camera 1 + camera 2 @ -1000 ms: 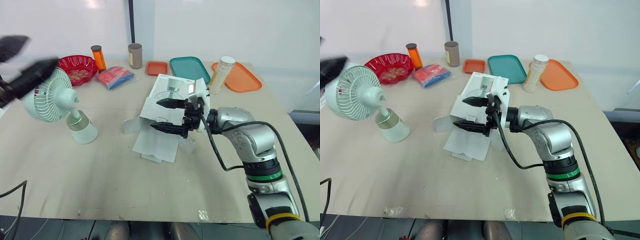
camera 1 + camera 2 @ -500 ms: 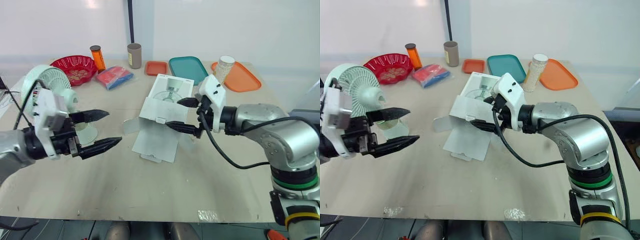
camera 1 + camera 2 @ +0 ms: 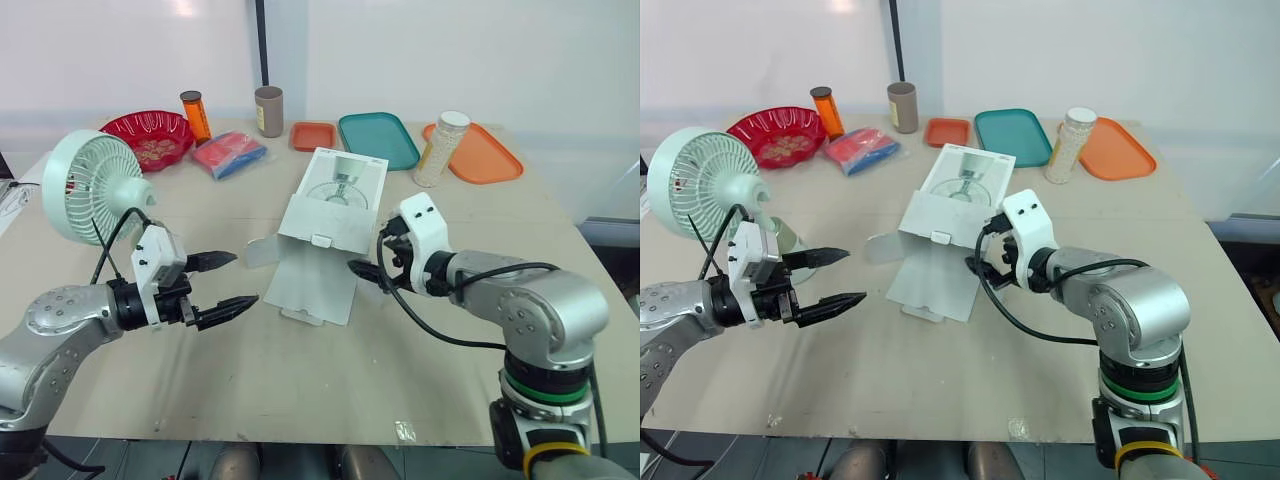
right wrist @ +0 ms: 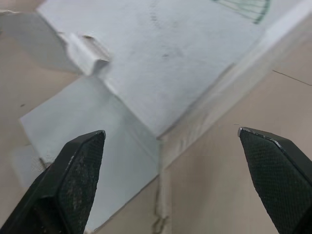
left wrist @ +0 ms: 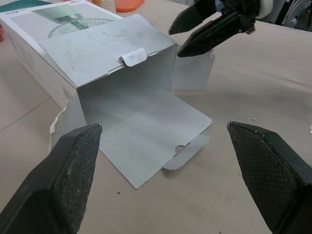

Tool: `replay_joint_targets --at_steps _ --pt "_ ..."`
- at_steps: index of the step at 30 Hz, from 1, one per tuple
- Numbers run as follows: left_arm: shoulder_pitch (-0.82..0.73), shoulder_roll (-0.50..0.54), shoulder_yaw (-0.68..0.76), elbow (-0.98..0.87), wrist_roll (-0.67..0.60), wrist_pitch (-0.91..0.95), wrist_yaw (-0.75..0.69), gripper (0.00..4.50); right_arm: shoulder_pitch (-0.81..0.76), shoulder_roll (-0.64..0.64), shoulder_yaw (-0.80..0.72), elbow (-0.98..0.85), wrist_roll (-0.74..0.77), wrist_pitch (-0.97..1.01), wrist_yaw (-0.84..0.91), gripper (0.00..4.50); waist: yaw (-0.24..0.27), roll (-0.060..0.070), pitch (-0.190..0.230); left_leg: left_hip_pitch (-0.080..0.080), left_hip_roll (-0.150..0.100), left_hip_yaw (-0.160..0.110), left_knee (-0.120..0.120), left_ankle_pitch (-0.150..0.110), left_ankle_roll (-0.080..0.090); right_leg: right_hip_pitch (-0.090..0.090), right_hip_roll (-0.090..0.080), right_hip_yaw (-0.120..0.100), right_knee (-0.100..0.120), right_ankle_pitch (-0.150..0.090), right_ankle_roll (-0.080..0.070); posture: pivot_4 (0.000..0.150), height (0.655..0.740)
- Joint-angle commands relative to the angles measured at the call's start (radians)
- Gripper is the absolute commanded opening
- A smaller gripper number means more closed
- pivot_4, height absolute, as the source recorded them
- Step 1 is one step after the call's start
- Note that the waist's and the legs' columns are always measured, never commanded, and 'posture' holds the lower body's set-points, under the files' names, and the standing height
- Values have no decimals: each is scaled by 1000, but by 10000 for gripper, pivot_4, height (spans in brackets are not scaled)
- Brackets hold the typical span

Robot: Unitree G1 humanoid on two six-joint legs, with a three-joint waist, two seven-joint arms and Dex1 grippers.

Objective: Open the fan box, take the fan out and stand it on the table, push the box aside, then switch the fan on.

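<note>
Left gripper (image 3: 246, 279) above the table (image 3: 400, 370) towards the front-left corner, jaws wide apart, empty, touching nothing. Right gripper (image 3: 366, 255) likewise spread and empty, tips just beside the right flap of the fan box (image 3: 335, 195); contact unclear. Box open, lying mid-table, flaps towards the front edge. Fan (image 3: 95, 187) upright near the left edge.

Red bowl (image 3: 152, 138) far left, something speckled inside. Orange bottle (image 3: 196, 115) with dark cap just beside it, brown cup (image 3: 269, 111) further right. Red-blue packet (image 3: 230, 155) lies in front. Small orange tray (image 3: 314, 136), teal tray (image 3: 378, 139), big orange tray (image 3: 480, 152) in a row. Tall jar (image 3: 442, 149) upright between the last two.
</note>
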Motion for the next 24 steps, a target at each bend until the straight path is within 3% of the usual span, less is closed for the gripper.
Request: replay_joint_targets --at_steps 1,16,19,24 --pt "-13 -2 -8 4 25 -19 1 43902 -5 16 2 10 -27 -35 -24 45000 0 0 0 0 0 0 0 0 0 0 0 0 0 0 0 1500 7400" --pt "22 -41 10 -13 69 -46 51 43902 1 123 76 170 -134 -179 -100 45000 -1 0 0 0 0 0 -1 0 0 0 0 0 0 0 0 1500 7400" --pt "30 -44 8 -17 76 -47 56 45000 -7 150 59 185 -155 -190 -119 35999 -1 0 0 0 0 0 -1 0 0 0 0 0 0 0 0 1500 7400" --pt "37 -51 8 -17 85 -53 62 45000 -11 163 54 200 -180 -192 -130 14325 -1 0 0 0 0 0 -1 0 0 0 0 0 0 0 0 1500 7400"
